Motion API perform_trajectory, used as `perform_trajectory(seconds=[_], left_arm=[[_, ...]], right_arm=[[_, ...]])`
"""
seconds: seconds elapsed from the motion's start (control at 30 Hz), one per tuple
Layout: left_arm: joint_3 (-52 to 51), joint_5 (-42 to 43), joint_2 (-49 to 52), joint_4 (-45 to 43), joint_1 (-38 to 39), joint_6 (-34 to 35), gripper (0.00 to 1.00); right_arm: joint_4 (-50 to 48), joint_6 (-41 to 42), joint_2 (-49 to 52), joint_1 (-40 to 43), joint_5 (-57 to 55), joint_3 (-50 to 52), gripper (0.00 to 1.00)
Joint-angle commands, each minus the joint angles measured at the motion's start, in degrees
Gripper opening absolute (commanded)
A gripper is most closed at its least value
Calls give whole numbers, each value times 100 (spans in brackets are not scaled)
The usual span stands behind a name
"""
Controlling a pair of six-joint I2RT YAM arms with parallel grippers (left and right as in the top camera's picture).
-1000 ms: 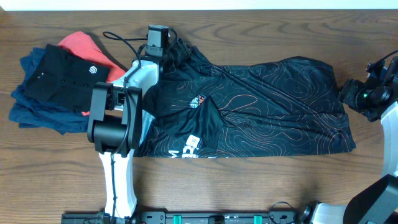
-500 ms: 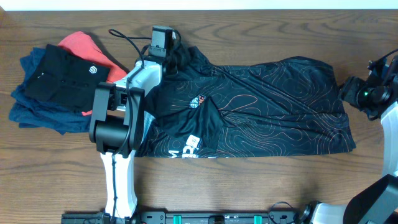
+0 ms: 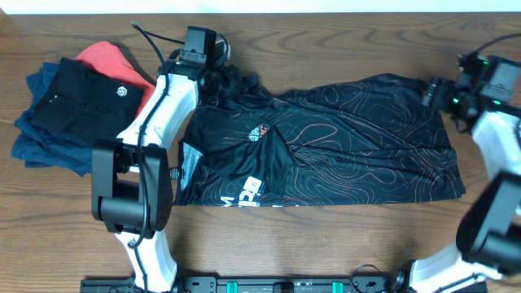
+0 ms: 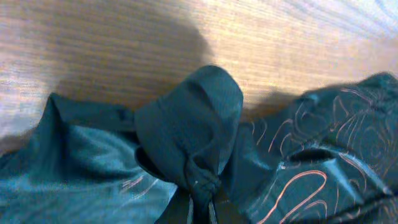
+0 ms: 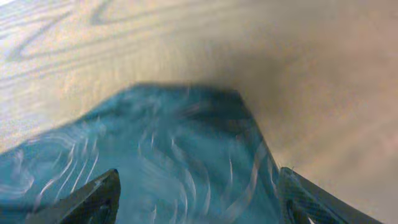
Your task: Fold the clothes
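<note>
From overhead we count one patterned shirt (image 3: 350,138) spread across the middle of the table (image 3: 326,244). Three folded garments lie left of it: one black (image 3: 81,98), one coral (image 3: 110,59), one navy (image 3: 49,150).

In the left wrist view, the left gripper (image 4: 200,211) is clamped on a bunched fold of the shirt.

In the right wrist view, the right gripper (image 5: 199,199) has its two fingers (image 5: 93,199) wide apart over the shirt's corner, gripping nothing.

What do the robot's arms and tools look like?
Both the left arm and right arm have white links joined by bulky black rounded joints. A black cable loops near the left tool. The right tool has dark, pointed fingers; green lights glow on its wrist.
</note>
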State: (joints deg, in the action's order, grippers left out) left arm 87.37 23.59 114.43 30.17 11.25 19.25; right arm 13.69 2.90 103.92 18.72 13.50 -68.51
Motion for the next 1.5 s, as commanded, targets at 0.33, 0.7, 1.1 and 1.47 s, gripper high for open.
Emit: perform_trajectory(seconds=[0.33, 0.7, 1.1, 1.47], left_arm=[[17, -74, 103, 219, -28, -188, 6], [15, -527, 103, 732, -13, -192, 6], [17, -525, 103, 610, -13, -190, 6], [24, -407, -326, 348, -17, -424, 6]], right_arm=[[-2203, -103, 1648, -157, -13, -20, 79], [-2653, 70, 2017, -350, 0, -81, 75], [-2503, 348, 2015, -330, -151, -81, 1], [-2004, 479, 933, 52, -376, -92, 1]])
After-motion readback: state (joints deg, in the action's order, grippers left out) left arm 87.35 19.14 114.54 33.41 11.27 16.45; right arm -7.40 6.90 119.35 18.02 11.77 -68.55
